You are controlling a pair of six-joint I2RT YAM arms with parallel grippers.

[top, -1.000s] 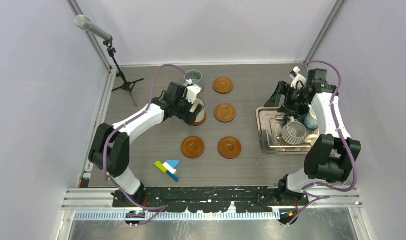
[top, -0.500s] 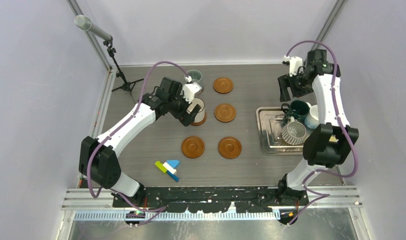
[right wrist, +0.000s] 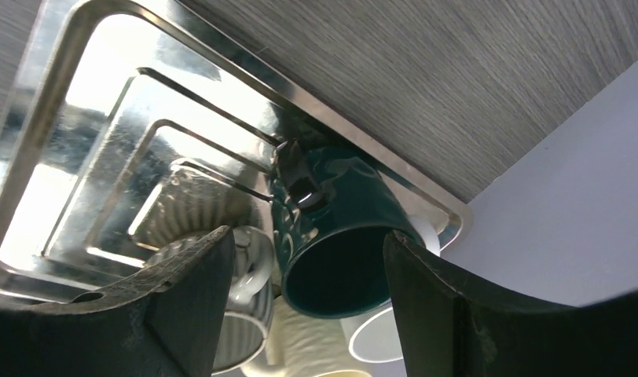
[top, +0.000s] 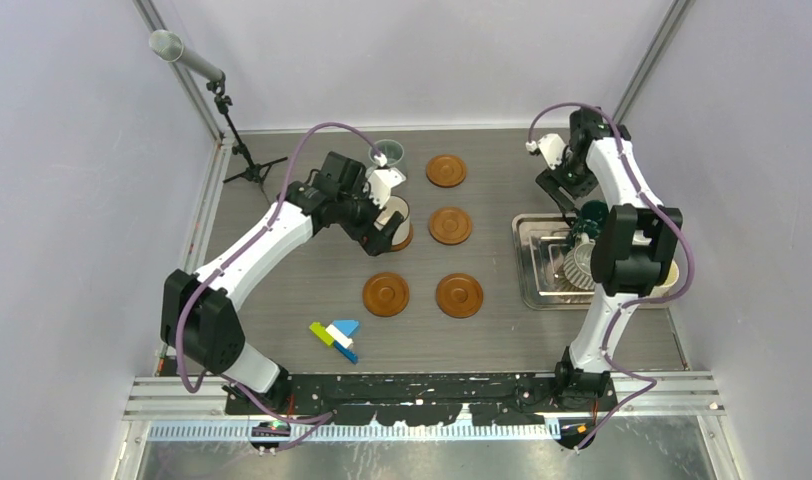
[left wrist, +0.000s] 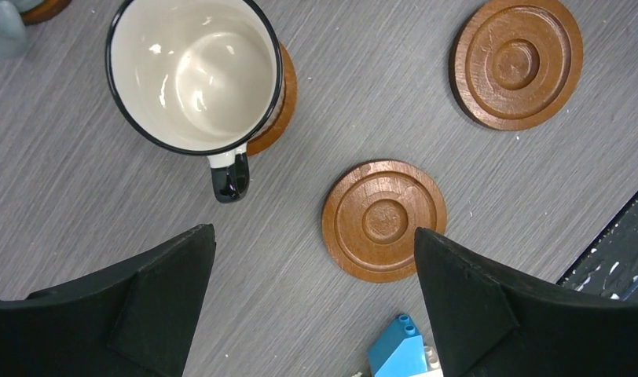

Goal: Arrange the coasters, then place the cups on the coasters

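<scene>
Left hand (left wrist: 312, 236) spread wide above the surface (left wrist: 104, 196), pinching nothing. Just ahead of its fingertips and off toward one finger, a white mug (left wrist: 194, 75) with black rim and black handle, upright, mouth up. Seated on a coaster (left wrist: 284, 94) that shows only as a brown crescent past the mug's side; handle turned back toward the hand. Just ahead of the gap between the two fingers (left wrist: 143, 306), nearer the other one, a bare coaster (left wrist: 384, 221) flat on the surface. Farther ahead on that same side, a second bare coaster (left wrist: 516, 63). Back under the hand, between the fingers, the tip of a blue block (left wrist: 394, 353). Beyond the white mug, at the edge of the wrist view, part of a grey-blue mug (left wrist: 5, 31) on its own coaster.

From above, off to the left hand's side toward the other arm, a third bare coaster (top: 446, 170) and a fourth bare coaster (top: 450, 225), well apart from the fingers.

Right hand (right wrist: 308, 236) spread too, over the far end of a steel tray (right wrist: 56, 47), gripping nothing. Straight ahead, between its fingers, a dark green mug (right wrist: 339, 236) upright in the tray, mouth toward the hand, handle away; contact with either finger impossible to tell. Beside it, toward one finger, a ribbed grey mug (right wrist: 241, 342); near the other finger, the mouth of a white cup (right wrist: 371, 339), mostly hidden.
</scene>
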